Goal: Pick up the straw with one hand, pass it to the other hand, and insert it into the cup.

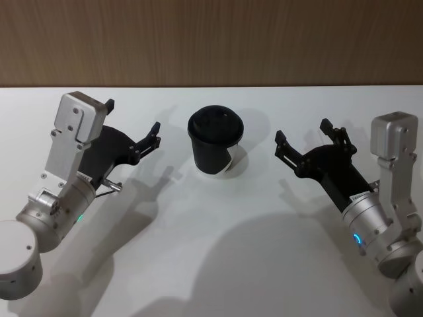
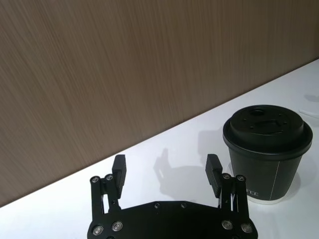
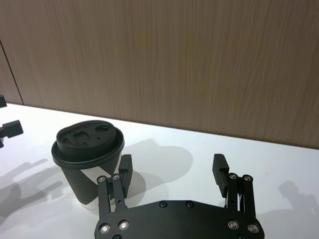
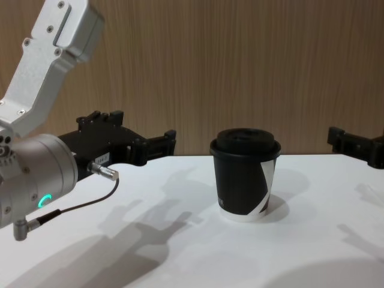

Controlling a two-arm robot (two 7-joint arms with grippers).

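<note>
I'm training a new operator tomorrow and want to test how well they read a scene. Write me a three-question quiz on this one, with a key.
1. True or false: the cup lies on its side with its lid off.
2. Which one is shut? A) left claw B) right claw C) neither
3. Fill in the blank: in the head view, the cup stands ____ the two claws.

Key: 1 false (it is upright with its lid on); 2 C (both are open and hold nothing); 3 between.
</note>
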